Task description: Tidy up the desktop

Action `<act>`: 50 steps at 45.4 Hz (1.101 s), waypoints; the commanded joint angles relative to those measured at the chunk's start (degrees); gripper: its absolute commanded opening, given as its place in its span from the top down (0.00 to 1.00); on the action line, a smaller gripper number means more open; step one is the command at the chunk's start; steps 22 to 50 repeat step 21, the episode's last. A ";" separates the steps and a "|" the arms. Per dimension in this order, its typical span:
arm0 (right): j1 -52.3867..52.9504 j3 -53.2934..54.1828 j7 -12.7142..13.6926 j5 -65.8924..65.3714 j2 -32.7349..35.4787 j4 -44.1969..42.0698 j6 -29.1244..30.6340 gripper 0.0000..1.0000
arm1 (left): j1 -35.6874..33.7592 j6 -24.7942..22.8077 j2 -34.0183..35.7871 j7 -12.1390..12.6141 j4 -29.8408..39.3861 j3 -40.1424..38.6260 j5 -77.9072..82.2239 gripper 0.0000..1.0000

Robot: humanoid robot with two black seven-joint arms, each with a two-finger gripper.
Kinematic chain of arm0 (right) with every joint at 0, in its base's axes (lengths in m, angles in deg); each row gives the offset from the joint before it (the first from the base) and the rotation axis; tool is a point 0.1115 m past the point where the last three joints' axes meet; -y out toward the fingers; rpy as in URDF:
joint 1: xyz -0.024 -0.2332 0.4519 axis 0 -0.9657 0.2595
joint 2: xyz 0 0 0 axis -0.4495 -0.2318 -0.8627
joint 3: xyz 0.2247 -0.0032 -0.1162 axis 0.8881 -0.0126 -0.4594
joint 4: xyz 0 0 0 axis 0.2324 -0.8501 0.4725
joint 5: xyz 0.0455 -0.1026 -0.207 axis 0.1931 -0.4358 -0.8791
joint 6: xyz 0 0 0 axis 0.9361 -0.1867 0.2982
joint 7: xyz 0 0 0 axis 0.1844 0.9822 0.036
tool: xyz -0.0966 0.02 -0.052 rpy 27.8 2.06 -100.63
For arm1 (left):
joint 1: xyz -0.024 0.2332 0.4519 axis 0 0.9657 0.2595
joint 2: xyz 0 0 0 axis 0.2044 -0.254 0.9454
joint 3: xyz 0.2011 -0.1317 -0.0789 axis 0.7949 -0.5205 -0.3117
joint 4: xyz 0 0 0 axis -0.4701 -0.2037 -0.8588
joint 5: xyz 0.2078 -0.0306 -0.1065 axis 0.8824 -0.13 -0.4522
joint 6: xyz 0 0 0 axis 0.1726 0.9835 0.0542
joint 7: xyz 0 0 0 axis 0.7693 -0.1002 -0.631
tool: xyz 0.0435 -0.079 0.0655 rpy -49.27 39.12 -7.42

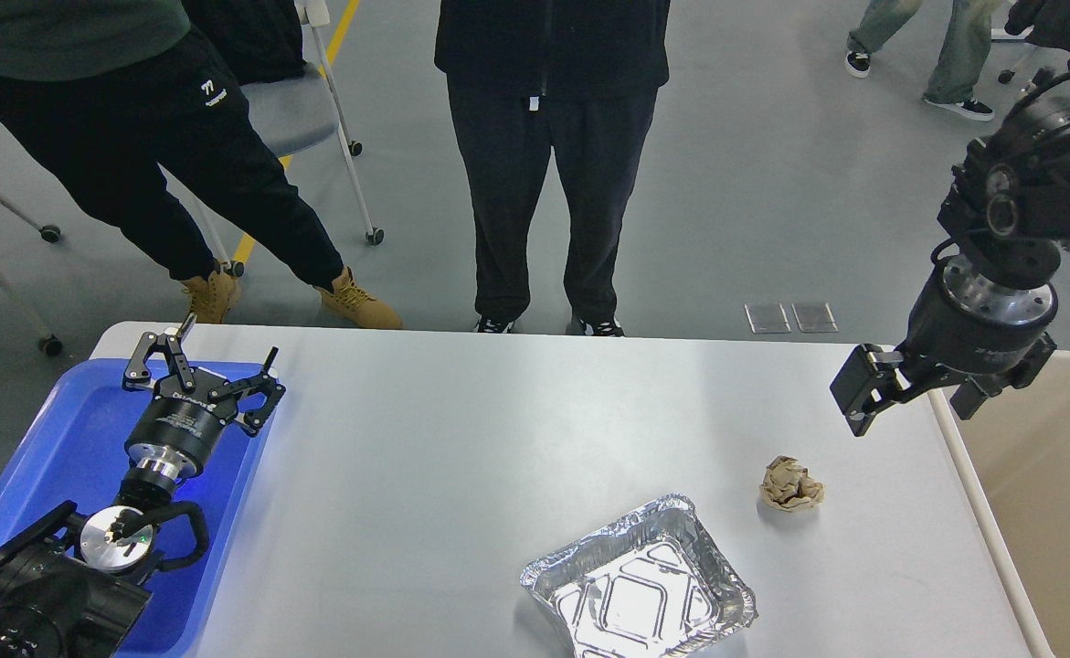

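Note:
The white desktop [461,439] holds a crumpled brown paper ball [791,484] at the right and an empty foil tray [640,594] near the front edge. My right gripper [911,404] hangs open and empty above the desktop's right edge, up and to the right of the paper ball and apart from it. My left gripper [206,366] is open and empty over the far end of the blue tray [59,457] at the desktop's left.
A beige bin [1046,493] stands just past the desktop's right edge. Two people stand at the far edge, one in tan boots [356,302] and one in black [544,183]. A wheeled chair [306,110] is behind them.

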 commanded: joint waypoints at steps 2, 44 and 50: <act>-0.47 -3.86 0.41 2.55 1.19 -0.37 -0.57 0.00 | 0.04 0.00 0.00 -0.01 0.00 -0.04 0.00 0.00; 0.94 -4.03 0.33 1.58 1.54 -0.64 1.63 0.00 | 0.04 0.00 0.00 0.08 0.00 -0.04 0.00 0.00; 0.94 -4.03 0.33 1.58 1.54 -0.64 1.63 0.00 | 0.04 0.00 0.00 0.08 0.00 -0.04 0.00 0.00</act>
